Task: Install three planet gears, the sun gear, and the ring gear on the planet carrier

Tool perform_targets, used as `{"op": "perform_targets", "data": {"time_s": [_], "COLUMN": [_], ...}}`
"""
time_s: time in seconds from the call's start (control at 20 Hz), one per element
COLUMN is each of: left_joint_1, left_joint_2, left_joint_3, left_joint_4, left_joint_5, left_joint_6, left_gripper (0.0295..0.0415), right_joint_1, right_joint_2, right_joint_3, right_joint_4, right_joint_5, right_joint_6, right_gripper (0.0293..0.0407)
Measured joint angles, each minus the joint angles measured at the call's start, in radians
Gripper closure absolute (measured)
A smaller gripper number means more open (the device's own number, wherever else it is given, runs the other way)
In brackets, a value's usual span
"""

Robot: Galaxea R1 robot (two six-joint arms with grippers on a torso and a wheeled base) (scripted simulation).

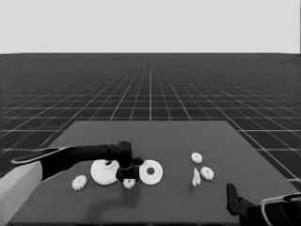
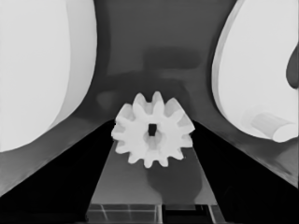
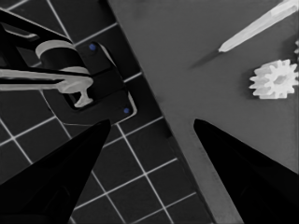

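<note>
Reaching in from the left side of the dark table (image 1: 155,202), the left gripper (image 1: 128,178) hangs over a small toothed gear (image 1: 129,183) that lies between the two white round parts. Seen from the left wrist, that gear (image 2: 152,135) sits between the two black fingers (image 2: 56,172), which stand spread to either side of it; whether they touch its teeth cannot be told. On the gripper's left lies the larger round part (image 1: 104,172), partly covered by the arm; just to its right lies the smaller round part (image 1: 151,172), its wide centre hole showing. Both discs rest flat on the table, and both curve in at the sides of the left wrist view, the smaller one (image 2: 252,70) carrying a short white peg. A second gear (image 1: 79,182) lies farther left, near the front edge. Well to the right, two more gears (image 1: 197,157) (image 1: 207,173) lie beside a thin white piece (image 1: 196,177). Parked at the lower right corner, the right gripper (image 1: 231,197) waits off the table's corner, its fingers (image 3: 60,177) spread wide with nothing between them. No brand, label or writing can be read on any part.
</note>
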Motion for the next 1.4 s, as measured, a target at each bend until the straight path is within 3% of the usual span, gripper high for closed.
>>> {"op": "perform_targets", "data": {"time_s": [0.4,0.5,0.65,0.9,1.05,1.4], "left_joint_1": [0.0,-0.135,-0.207,-0.223,-0.228,-0.229], "left_joint_2": [0.0,-0.027,-0.031,-0.031,0.164,0.212], "left_joint_3": [0.0,0.11,0.133,0.136,-0.019,-0.073], "left_joint_4": [0.0,-0.133,-0.201,-0.218,-0.224,-0.225], "left_joint_5": [0.0,0.049,0.055,0.055,0.063,0.062], "left_joint_6": [0.0,-0.07,-0.088,-0.09,-0.128,-0.125], "left_gripper": [0.0398,0.0398,0.0398,0.0398,0.0398,0.0398], "right_joint_1": [0.0,0.0,0.0,0.0,0.0,0.0], "right_joint_2": [0.0,0.0,0.0,0.0,0.0,0.0], "right_joint_3": [0.0,0.0,0.0,0.0,0.0,0.0], "right_joint_4": [0.0,0.0,0.0,0.0,0.0,0.0], "right_joint_5": [0.0,0.0,0.0,0.0,0.0,0.0], "right_joint_6": [0.0,0.0,0.0,0.0,0.0,0.0], "right_gripper": [0.0315,0.0315,0.0315,0.0315,0.0315,0.0315]}}
